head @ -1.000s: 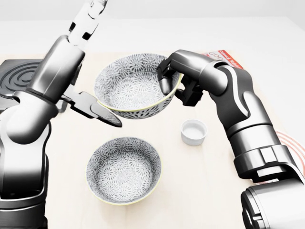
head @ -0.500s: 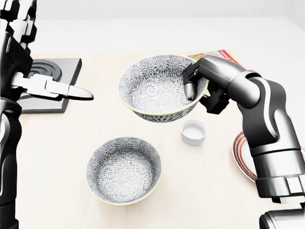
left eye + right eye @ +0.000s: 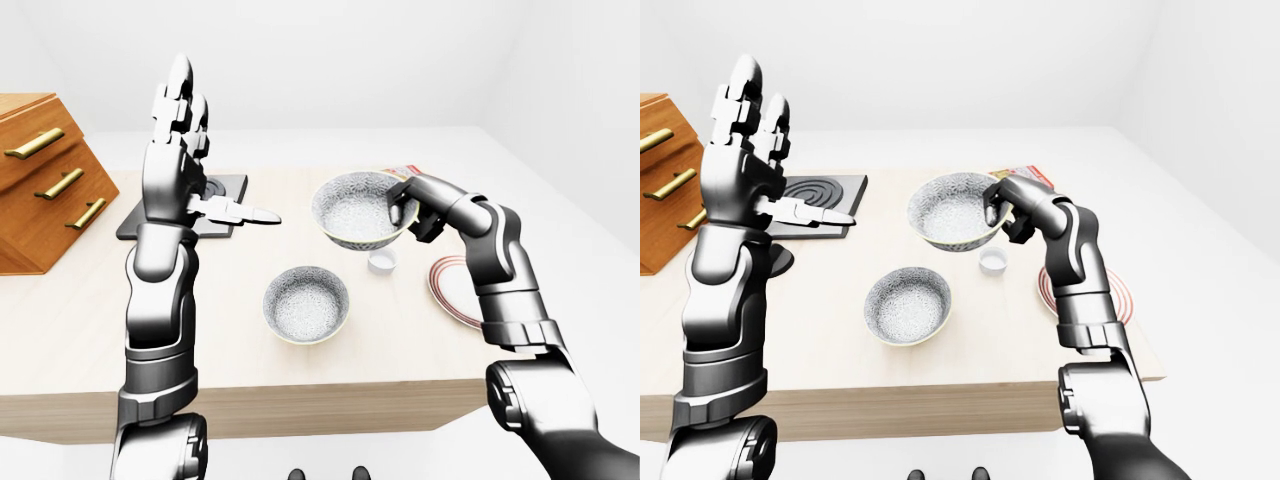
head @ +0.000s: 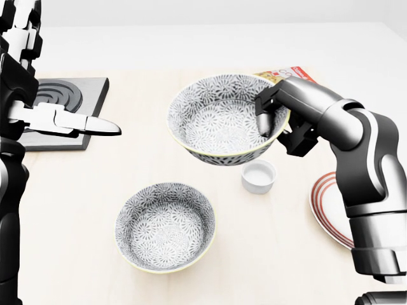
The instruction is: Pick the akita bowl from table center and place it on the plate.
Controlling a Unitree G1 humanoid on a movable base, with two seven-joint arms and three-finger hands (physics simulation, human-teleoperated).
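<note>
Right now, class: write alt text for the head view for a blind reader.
The right hand holds a patterned bowl by its rim above the table, left of a red-striped plate. A second bowl and a white cup sit nearby; the left hand is raised, open.

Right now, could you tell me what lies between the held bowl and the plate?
In the head view, a small white cup stands between bowl and plate, just below the right hand.
</note>
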